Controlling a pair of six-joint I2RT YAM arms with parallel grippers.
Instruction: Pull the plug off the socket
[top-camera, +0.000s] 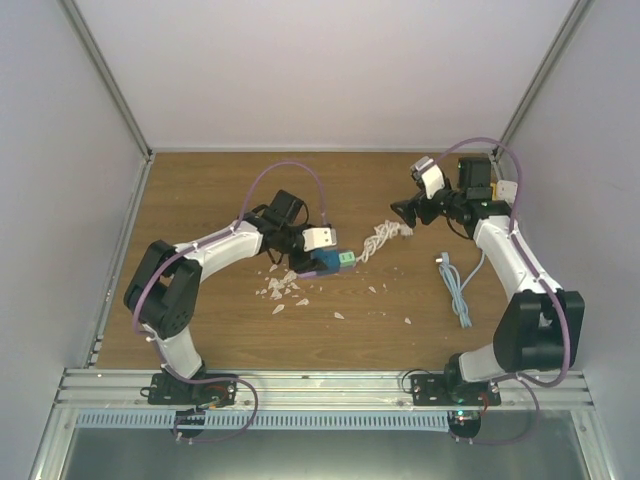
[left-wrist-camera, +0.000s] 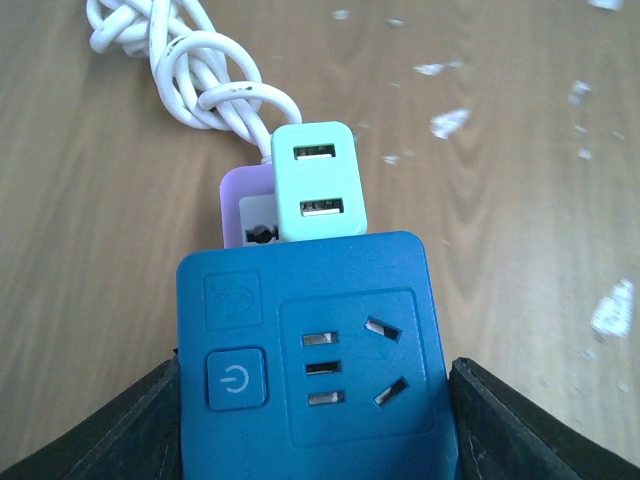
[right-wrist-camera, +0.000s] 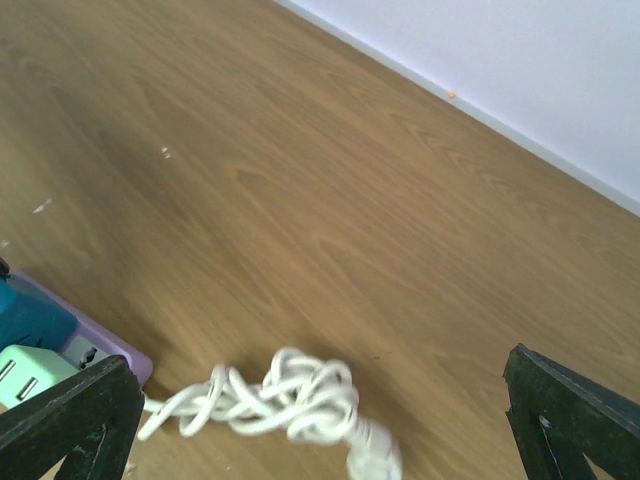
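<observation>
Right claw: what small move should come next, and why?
Probably bring the right claw down and across to the mint USB block. The claw hangs open above the knotted white cord, while the left claw clamps the blue socket block with the USB ports at its far end.

Bright, diffuse light from above, soft shadows on the wooden table (top-camera: 400, 200), top view slightly soft, wrist views sharp centrally, fingers (right-wrist-camera: 70, 420) blurred at lower corners

L fingers (left-wrist-camera: 110, 430) clamped, low; R fingers (right-wrist-camera: 565, 415) wide apart, raised.
</observation>
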